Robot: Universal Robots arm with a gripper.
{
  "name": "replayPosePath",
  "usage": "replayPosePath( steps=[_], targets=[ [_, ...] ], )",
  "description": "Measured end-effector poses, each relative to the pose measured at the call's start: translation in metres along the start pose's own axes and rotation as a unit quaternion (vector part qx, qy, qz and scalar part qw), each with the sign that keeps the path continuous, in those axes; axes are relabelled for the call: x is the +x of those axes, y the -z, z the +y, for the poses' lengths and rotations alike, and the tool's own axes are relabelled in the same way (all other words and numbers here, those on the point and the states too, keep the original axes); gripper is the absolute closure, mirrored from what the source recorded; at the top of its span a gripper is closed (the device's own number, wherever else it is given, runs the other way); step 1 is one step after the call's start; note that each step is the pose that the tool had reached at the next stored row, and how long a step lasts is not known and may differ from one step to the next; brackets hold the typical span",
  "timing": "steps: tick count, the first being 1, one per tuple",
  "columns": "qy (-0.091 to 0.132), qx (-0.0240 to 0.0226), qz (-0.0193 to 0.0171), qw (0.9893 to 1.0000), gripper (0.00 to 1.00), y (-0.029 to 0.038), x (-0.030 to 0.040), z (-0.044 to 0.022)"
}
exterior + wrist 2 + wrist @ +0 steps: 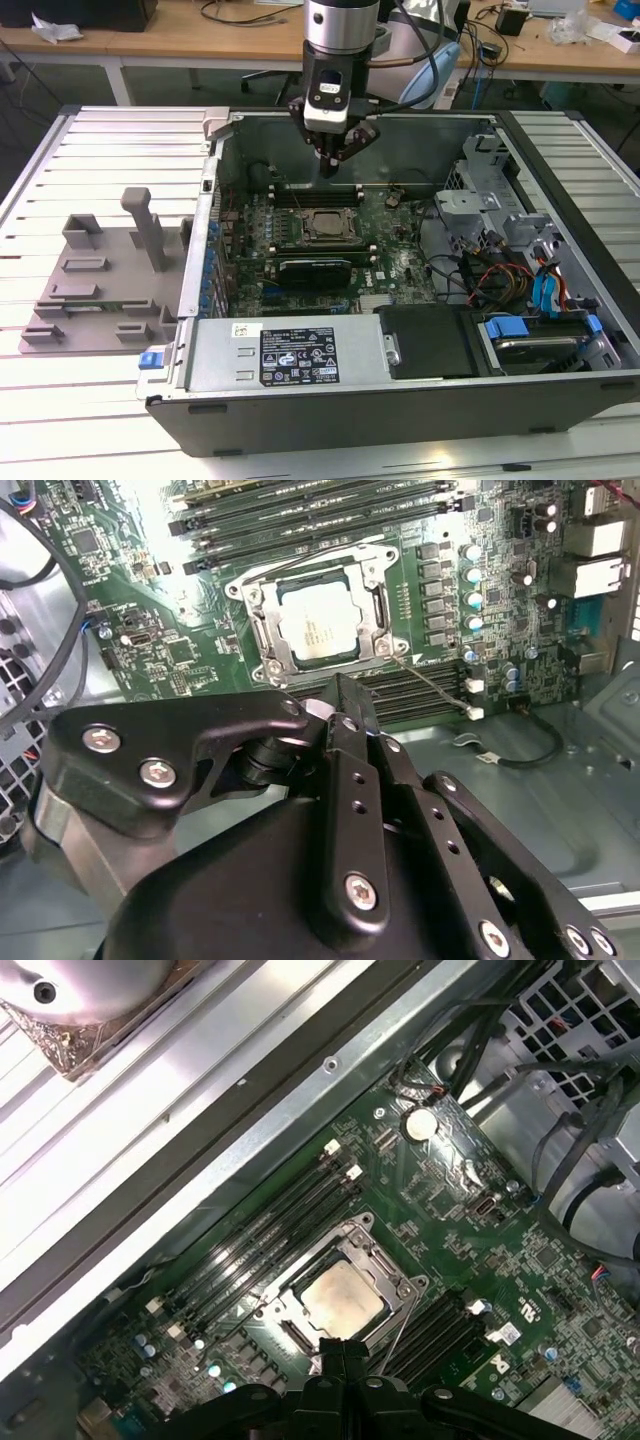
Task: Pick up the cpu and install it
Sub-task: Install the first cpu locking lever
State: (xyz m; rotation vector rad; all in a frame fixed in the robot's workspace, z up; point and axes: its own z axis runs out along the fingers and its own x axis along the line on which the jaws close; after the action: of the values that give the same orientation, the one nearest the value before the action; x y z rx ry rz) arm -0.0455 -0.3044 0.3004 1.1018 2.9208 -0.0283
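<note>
The cpu (322,225) lies flat in the metal socket frame (300,238) on the green motherboard, silvery top up; both wrist views show it too, at cpu (318,628) and cpu (342,1298). My gripper (331,163) hangs above the board, a little beyond the socket toward the case's back wall. It is shut, fingers pressed together with nothing between them. The gripper (343,702) and gripper (345,1352) show the same closed tips, apart from the chip. The socket's wire lever (432,685) stands out to one side.
The open computer case (300,355) lies on a white slatted table. Memory slots (330,190) run behind the socket. Drive cages, cables and blue latches (530,290) fill the exterior view's right. A grey plastic tray (100,285) sits outside the case on the exterior view's left.
</note>
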Motion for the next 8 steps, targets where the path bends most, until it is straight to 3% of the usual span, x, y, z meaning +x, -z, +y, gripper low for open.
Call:
replayPosePath(
  steps=[8],
  targets=[
    [0.023, -0.0006, -0.0002, 0.9997, 0.89, 0.0, 0.0, 0.0]
  ],
)
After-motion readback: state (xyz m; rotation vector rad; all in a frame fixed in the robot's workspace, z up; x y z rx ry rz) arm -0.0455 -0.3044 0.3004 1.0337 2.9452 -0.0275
